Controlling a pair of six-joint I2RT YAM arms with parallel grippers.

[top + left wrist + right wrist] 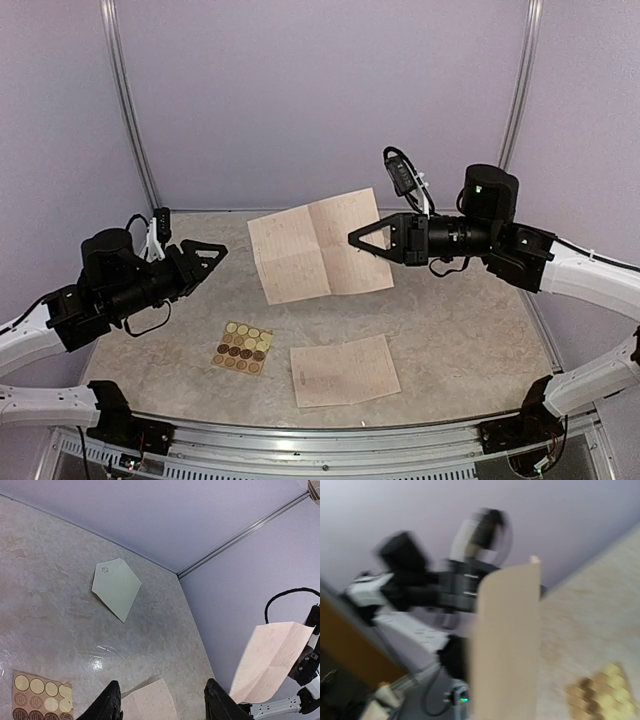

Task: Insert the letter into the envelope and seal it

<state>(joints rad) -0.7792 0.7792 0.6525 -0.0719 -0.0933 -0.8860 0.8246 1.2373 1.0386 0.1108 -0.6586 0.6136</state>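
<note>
- Envelope (116, 587): cream, five-sided outline with the pointed flap laid open, flat on the bench (45, 605). Well ahead of the left fingers (109, 706), beyond their tips and apart from everything else on the bench. Not touched by either set of fingers. Not visible in the top view.
- Letter (318, 248): pinkish, unfolded, creased into panels, raised clear of the bench. Clamped at one edge by the right fingers (358, 238), with the rest of the sheet spreading away from the fingertips toward the left arm.
- Right fingers: together, pinching the letter's edge. Right wrist view blurred, showing the sheet edge-on directly in front.
- Left fingers: apart, with nothing between them. Held above the bench, tips aimed toward the raised letter and well short of it.
- Second sheet (345, 370): pinkish, handwritten, flat on the bench. Seen on the bench through the gap between the left fingers in the left wrist view, and well below the right fingers.
- Sticker card (242, 347): tan, with rows of round stickers, flat on the bench. Near the second sheet without touching it, off to one side of the left fingers and outside their gap.
</note>
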